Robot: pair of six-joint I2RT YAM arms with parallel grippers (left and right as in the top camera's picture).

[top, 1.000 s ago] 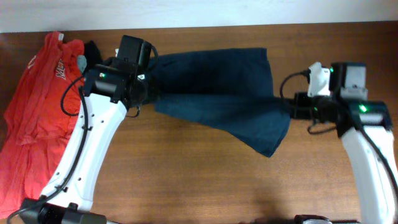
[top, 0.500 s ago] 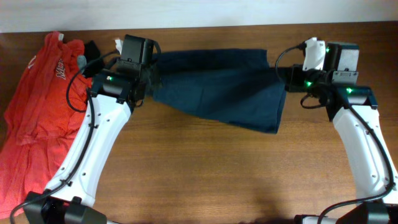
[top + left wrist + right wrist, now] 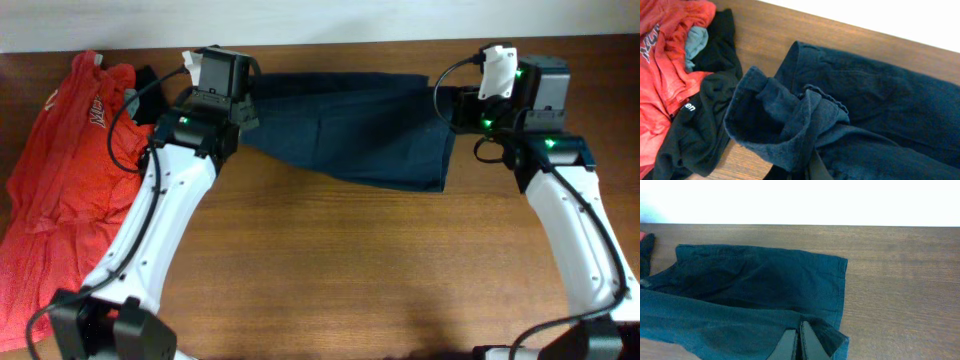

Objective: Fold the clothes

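Note:
The clothes, a pair of dark navy shorts (image 3: 350, 135), lie stretched across the back of the table, being doubled over lengthwise. My left gripper (image 3: 244, 115) is shut on their left end, where the cloth bunches into a loose roll (image 3: 785, 125) just above my fingers (image 3: 816, 169). At the right end my right gripper (image 3: 448, 108) is shut on a pinched corner of the upper layer (image 3: 827, 337), its fingers (image 3: 790, 345) pressed together. The lower layer of the shorts (image 3: 760, 275) lies flat beyond them.
A red-orange T-shirt (image 3: 60, 170) with white lettering covers the table's left side, and a small black garment (image 3: 707, 125) lies between it and the shorts. The table's back edge meets a white wall (image 3: 800, 200) just behind the shorts. Bare wood (image 3: 350, 270) fills the front.
Both grippers have moved toward the back of the table with the shorts' edge in them. The hanging front flap is now held up over the back layer, so the shorts look narrower.

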